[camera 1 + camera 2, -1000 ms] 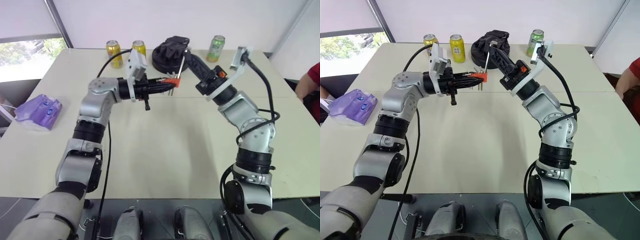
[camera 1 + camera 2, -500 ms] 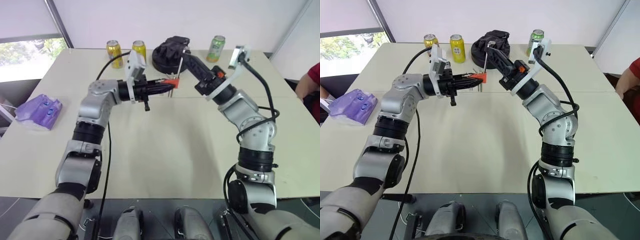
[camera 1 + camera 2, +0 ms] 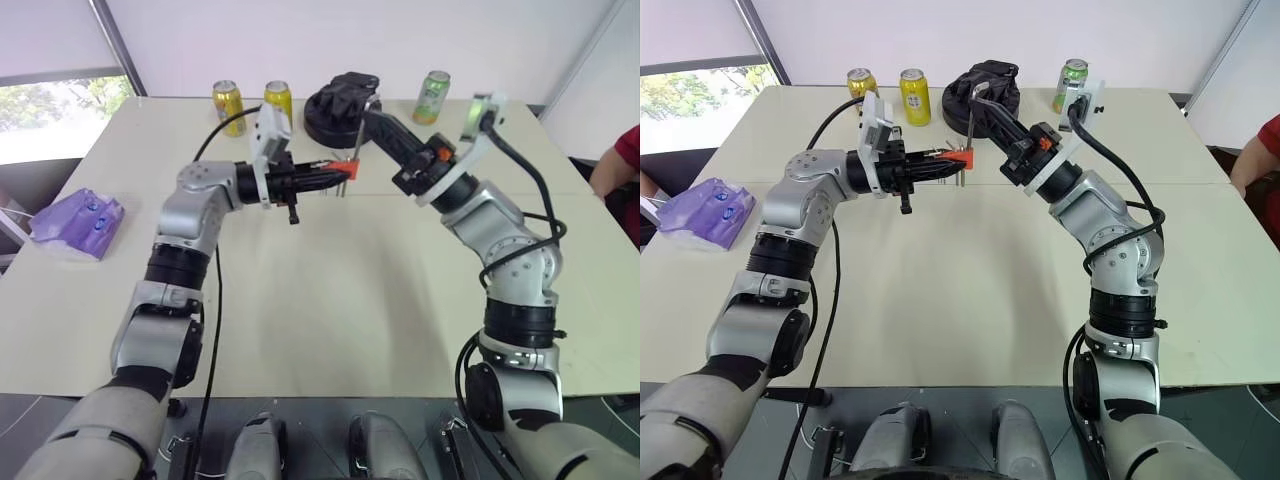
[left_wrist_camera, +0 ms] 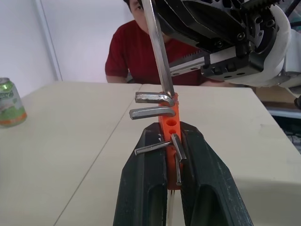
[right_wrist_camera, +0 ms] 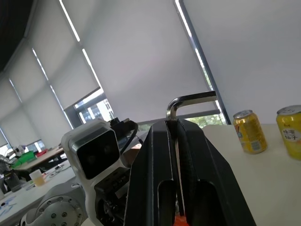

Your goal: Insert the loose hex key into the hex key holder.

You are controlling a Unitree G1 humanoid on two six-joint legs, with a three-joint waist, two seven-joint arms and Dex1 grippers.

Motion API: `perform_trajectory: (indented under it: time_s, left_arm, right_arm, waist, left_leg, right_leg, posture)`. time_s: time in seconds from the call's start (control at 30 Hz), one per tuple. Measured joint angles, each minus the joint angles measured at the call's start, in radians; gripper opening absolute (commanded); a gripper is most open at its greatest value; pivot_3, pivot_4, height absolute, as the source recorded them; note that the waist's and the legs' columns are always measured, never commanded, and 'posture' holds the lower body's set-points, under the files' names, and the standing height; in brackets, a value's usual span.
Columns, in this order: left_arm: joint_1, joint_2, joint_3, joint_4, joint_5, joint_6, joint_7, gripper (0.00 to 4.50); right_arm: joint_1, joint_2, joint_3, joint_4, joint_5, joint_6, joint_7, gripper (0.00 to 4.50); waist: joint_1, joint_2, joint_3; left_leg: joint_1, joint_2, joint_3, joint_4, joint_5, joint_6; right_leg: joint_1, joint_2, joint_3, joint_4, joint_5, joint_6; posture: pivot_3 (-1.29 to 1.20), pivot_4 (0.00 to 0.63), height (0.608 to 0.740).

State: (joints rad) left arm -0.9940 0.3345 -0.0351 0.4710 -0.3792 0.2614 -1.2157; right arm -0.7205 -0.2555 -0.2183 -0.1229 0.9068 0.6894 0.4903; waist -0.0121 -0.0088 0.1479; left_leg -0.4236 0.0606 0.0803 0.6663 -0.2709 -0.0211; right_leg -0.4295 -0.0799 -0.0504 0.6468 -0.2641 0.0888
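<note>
My left gripper (image 4: 170, 135) is shut on the hex key holder (image 4: 170, 123), an orange block with a few short keys sticking out, held level above the table. The loose hex key (image 4: 157, 47) is a long silver rod. It comes down steeply, and its lower end meets the block's far end beside the outermost short key. My right gripper (image 5: 176, 125) is shut on that rod, with the bent end (image 5: 190, 100) poking out past the fingertips. In the eye views the holder (image 3: 343, 167) and key (image 3: 970, 125) meet over the table's far middle.
Two yellow cans (image 3: 228, 105) (image 3: 278, 97), a green can (image 3: 433, 95) and a black bag (image 3: 340, 105) stand along the far edge. A purple pack (image 3: 78, 222) lies at the left. A person in a red shirt (image 3: 625, 150) sits at the right.
My right wrist has turned a little and its forearm has swung slightly to the right. The key still rests at the holder. The left gripper has kept still.
</note>
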Motion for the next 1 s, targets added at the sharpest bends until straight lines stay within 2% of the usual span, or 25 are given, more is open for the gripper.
perform_trajectory:
  time_s: [0.33, 0.57, 0.7, 1.0]
  left_arm:
    - [-0.017, -0.007, 0.040, -0.001, -0.026, 0.019, 0.041, 0.00]
    - [-0.013, 0.006, 0.027, -0.002, -0.008, -0.004, 0.033, 0.00]
    - [0.041, 0.023, -0.013, -0.003, 0.030, -0.036, -0.004, 0.00]
    - [0.044, 0.040, -0.009, -0.023, -0.007, 0.068, -0.024, 0.00]
  right_arm:
    - [0.079, 0.000, 0.047, -0.005, 0.000, 0.023, 0.030, 0.04]
    - [0.071, 0.001, 0.041, 0.005, 0.014, 0.026, 0.024, 0.04]
    - [0.009, -0.003, 0.004, 0.017, 0.018, 0.010, 0.007, 0.04]
    - [-0.023, -0.053, 0.114, 0.016, -0.192, -0.135, 0.066, 0.04]
  waist:
    - [0.000, 0.000, 0.000]
    - [0.000, 0.000, 0.000]
    - [-0.001, 0.000, 0.000]
    - [0.000, 0.000, 0.000]
  left_leg:
    - [0.000, 0.000, 0.000, 0.001, 0.000, 0.000]
    - [0.000, 0.000, 0.000, 0.000, 0.000, 0.000]
    - [0.001, 0.000, 0.000, 0.000, 0.000, 0.000]
    - [0.000, 0.000, 0.000, 0.001, 0.000, 0.000]
  right_leg:
    - [0.000, 0.000, 0.000, 0.000, 0.000, 0.000]
    - [0.000, 0.000, 0.000, 0.000, 0.000, 0.000]
    - [0.000, 0.000, 0.000, 0.000, 0.000, 0.000]
    - [0.000, 0.000, 0.000, 0.000, 0.000, 0.000]
  posture:
    - [0.00, 0.150, 0.740]
    - [0.00, 0.150, 0.740]
    - [0.00, 0.150, 0.740]
    - [0.00, 0.150, 0.740]
